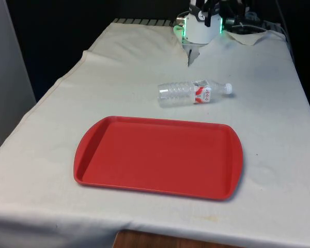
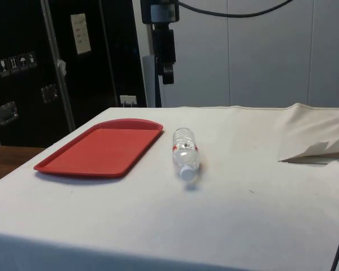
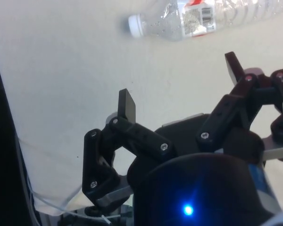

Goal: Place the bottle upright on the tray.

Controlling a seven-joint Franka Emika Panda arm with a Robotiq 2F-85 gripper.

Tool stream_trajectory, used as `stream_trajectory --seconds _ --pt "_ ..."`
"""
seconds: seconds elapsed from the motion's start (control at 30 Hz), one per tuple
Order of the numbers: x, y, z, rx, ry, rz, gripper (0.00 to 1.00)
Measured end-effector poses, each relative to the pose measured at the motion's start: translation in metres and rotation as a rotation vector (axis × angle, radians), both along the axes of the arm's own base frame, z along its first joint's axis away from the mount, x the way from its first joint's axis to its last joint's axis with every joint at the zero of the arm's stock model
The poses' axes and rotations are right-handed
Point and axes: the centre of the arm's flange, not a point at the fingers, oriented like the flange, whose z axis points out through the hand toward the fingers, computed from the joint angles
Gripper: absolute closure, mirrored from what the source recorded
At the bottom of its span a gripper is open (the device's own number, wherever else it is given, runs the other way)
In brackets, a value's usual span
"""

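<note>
Worktop (image 1: 279, 170) under white cloth. Red tray (image 1: 157, 156) lies empty, near front edge. Clear bottle (image 1: 192, 93) lies on its side on the cloth just beyond the tray, apart from it, long axis along the tray's long edge, white cap (image 1: 228, 88) pointing to the front view's right. Gripper (image 3: 179, 84) hangs above the cloth, fingers (image 3: 127, 104) spread, holding nothing.

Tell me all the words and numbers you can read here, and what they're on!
Bottle label: red and white, with small print and a barcode, too blurred to read.
Sign on the dark cabinet: pale sheet, print too small to read.
Stickers on the cabinet: small pictures, no readable words.
Tray: no writing.
</note>
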Motion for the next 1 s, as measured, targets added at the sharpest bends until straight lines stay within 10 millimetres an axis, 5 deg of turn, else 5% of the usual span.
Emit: stream_trajectory --seconds 1.0 --pt "-0.007 -0.002 -0.038 -0.001 -0.001 0.102 0.00"
